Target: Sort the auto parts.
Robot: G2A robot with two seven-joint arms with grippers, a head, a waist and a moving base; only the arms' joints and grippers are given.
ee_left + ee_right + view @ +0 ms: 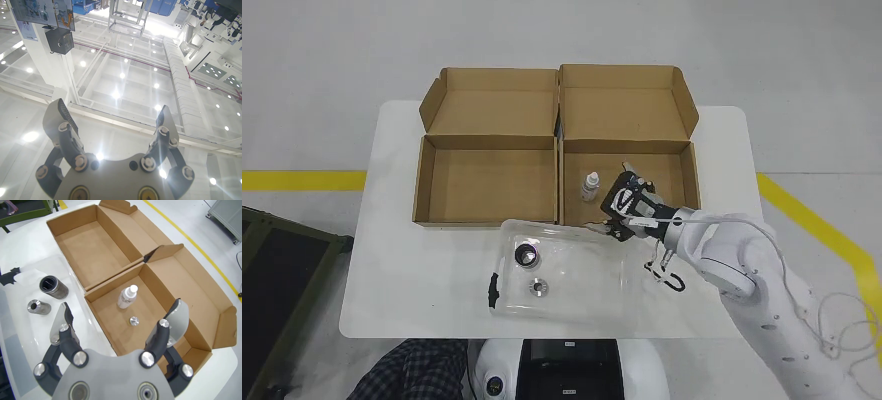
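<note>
Since the two parts sitting in the clear tray [587,288] look to be turned steel, I'd expect them to be heavy for their bulk, rigid, and slick on their polished sides. The larger sleeve [53,287], dark in its bore, stands upright. The smaller bushing [38,307] stands just beside it, nearer the robot, with a slim gap between them. Neither will crush, so a firm squeeze is safe. The worry is that one slips in the grip, or rolls off if it gets knocked over. I'd take either one across its round wall, about midway up, coming down from above with the ribbed pads square to the sides.

Past the tray's far wall, in the right-hand cardboard box [166,298], a small plastic spray bottle [127,296] stands upright. A little metal piece [134,321] lies just beside it, and from where I stand I can't say whether it is a cap or a disc. The left-hand box [90,249] sits alongside with its lid open, and the two boxes' walls touch.

The right claw [121,306] hangs with its jaws spread wide, gripping nothing. It is over the seam where the tray meets the near wall of the right-hand box, with one finger above the tray and the other above the box. The left claw [112,106] is turned up toward the ceiling, its jaws likewise wide and bare. All of it rests on a white surface [402,250].
</note>
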